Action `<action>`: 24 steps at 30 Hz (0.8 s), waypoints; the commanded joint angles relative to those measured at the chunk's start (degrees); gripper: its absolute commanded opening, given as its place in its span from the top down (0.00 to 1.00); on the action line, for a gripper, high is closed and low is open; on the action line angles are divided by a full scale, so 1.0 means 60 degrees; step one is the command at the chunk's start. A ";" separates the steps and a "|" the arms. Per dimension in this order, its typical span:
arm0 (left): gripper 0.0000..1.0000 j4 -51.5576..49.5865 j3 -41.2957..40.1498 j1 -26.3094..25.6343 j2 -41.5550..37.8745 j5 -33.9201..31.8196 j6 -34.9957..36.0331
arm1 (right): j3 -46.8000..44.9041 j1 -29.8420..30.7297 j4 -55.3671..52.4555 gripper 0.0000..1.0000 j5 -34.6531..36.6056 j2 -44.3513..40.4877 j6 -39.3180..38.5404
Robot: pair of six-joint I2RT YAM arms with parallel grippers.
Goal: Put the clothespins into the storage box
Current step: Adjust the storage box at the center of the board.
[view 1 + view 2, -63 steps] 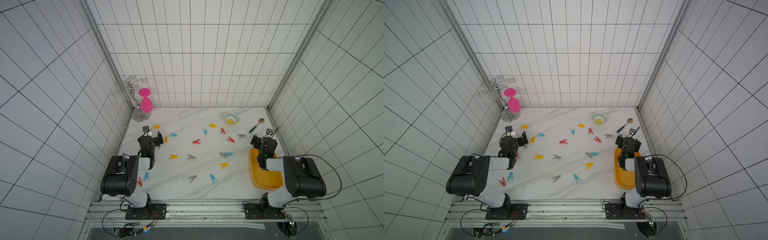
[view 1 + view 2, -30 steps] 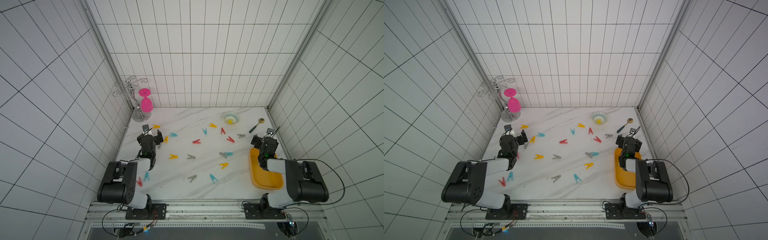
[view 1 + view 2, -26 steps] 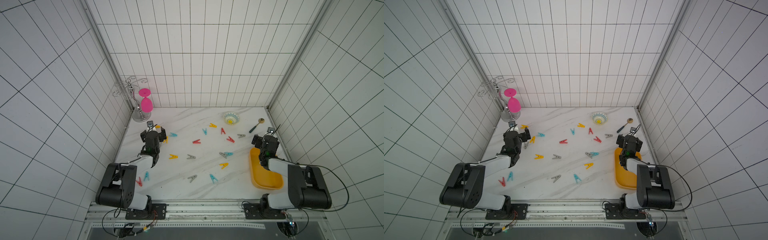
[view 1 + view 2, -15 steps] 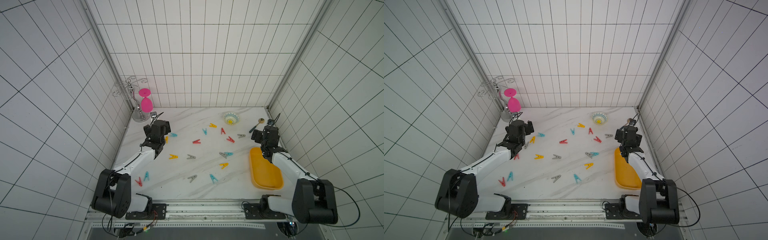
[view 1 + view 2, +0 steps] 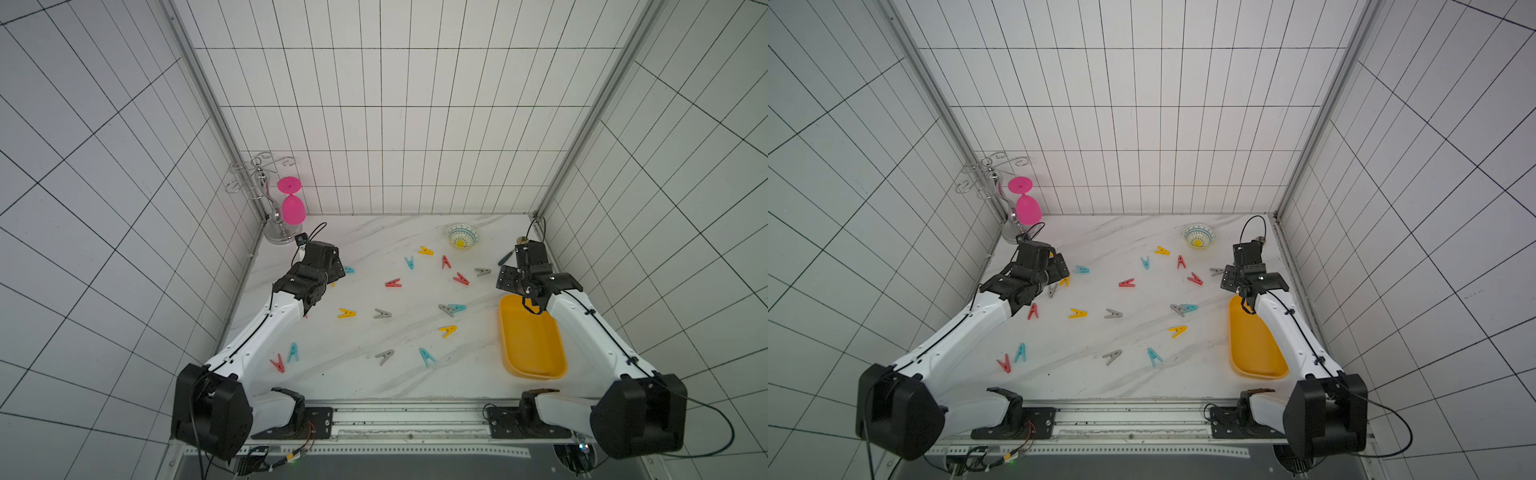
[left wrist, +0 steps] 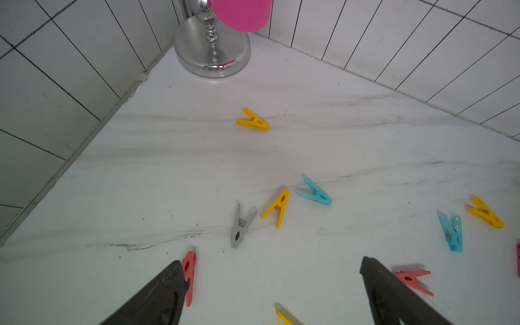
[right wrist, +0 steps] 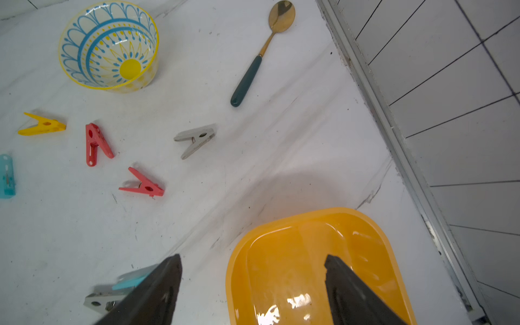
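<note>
The clothespins (image 5: 381, 313) lie flat and scattered on the marble table (image 5: 374, 386). None of them is in the storage box (image 5: 528, 345), which stands at the right side of the table.

The left gripper (image 6: 273, 267) hangs over the far left part of the table, near the chrome stand (image 6: 212, 53) that carries the pink goblet (image 5: 293, 208). Ahead of its fingertips, a grey clothespin (image 6: 240, 226), a yellow clothespin (image 6: 277, 208) and a teal clothespin (image 6: 313, 194) lie close together. A red clothespin (image 6: 189, 274) shows just beside one fingertip and is partly hidden by it. A second red clothespin (image 6: 412, 281) lies behind the other finger. The fingers are spread wide and hold nothing. Whether a tip touches the red clothespin, I cannot tell.

The right gripper (image 7: 252, 259) is above the far end of the storage box, and the rounded rim of this end shows between its two fingers. These fingers also stand apart, with nothing between them. Further ahead lie a pale grey clothespin (image 7: 195, 139), the patterned bowl (image 7: 108, 45) and the spoon (image 7: 261, 53).

The long axis of the storage box runs from the front edge toward the back wall, along the right wall. The clothespins point in many directions. The grey clothespin has its narrow end toward the left gripper, and the yellow clothespin has its splayed ends toward it.
</note>
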 commanded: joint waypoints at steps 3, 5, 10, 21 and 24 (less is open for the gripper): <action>0.02 -0.1919 0.0350 -0.0065 -0.0155 0.0164 -0.0556 | 0.0158 0.0212 -0.2485 0.30 -0.0418 -0.0495 0.1262; 0.02 -0.2309 0.0410 -0.0069 -0.0164 0.0056 -0.0629 | -0.0168 0.0212 -0.2512 0.37 -0.0624 -0.0596 0.1381; 0.02 -0.2489 0.0358 -0.0065 -0.0321 0.0002 -0.0602 | -0.0773 0.0304 -0.1989 0.51 -0.1041 -0.0395 0.1365; 0.02 -0.2476 0.0425 -0.0065 -0.0407 0.0159 -0.0411 | -0.1276 0.0538 -0.1286 0.59 -0.1091 0.0231 0.1039; 0.02 -0.2452 0.0404 -0.0065 -0.0400 0.0323 -0.0495 | -0.1404 0.0563 -0.1072 0.63 -0.1132 0.0453 0.0970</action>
